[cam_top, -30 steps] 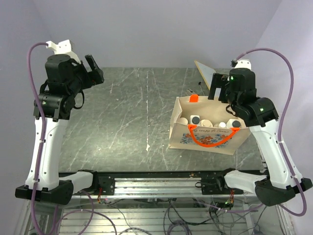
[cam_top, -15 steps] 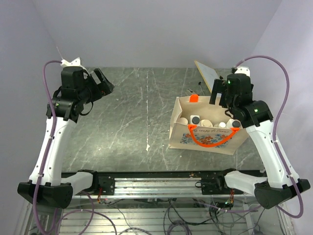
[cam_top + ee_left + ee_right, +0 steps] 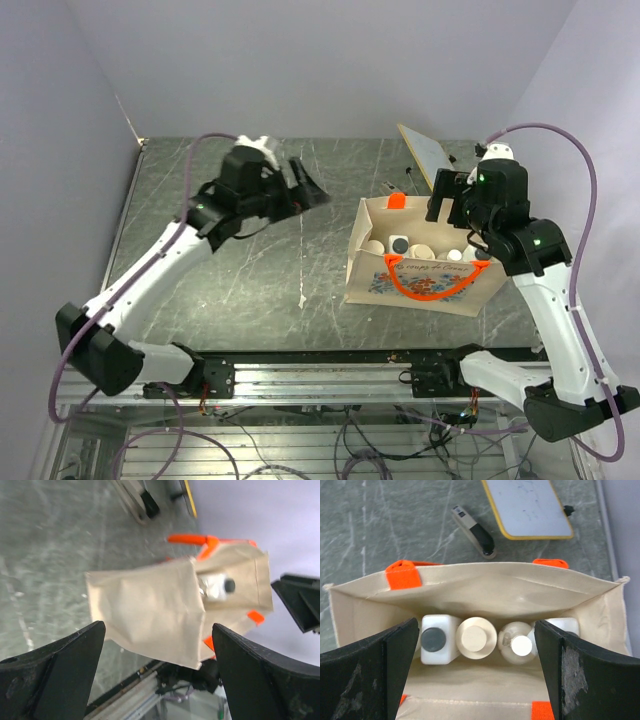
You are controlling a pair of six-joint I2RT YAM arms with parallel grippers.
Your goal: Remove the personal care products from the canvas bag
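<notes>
The canvas bag (image 3: pixel 428 286) stands upright at the right of the table, its mouth open. Inside, the right wrist view shows a white rectangular bottle with a black cap (image 3: pixel 436 639), a beige-capped bottle (image 3: pixel 476 638), a cream round bottle (image 3: pixel 519 644) and part of another white bottle (image 3: pixel 563 626). My right gripper (image 3: pixel 448 196) is open above the bag's mouth, its jaws either side of the bottle row (image 3: pixel 476 626). My left gripper (image 3: pixel 305 190) is open and empty, in the air left of the bag and facing its side (image 3: pixel 150 615).
A yellow-framed flat board (image 3: pixel 527 507) lies behind the bag, also seen in the top view (image 3: pixel 425 150). A small grey and black tool (image 3: pixel 472 530) lies beside it. The arms' rail (image 3: pixel 320 375) runs along the near table edge.
My left arm has swung from the far left out over the middle of the table toward the bag. My right gripper has shifted slightly above the bag.
</notes>
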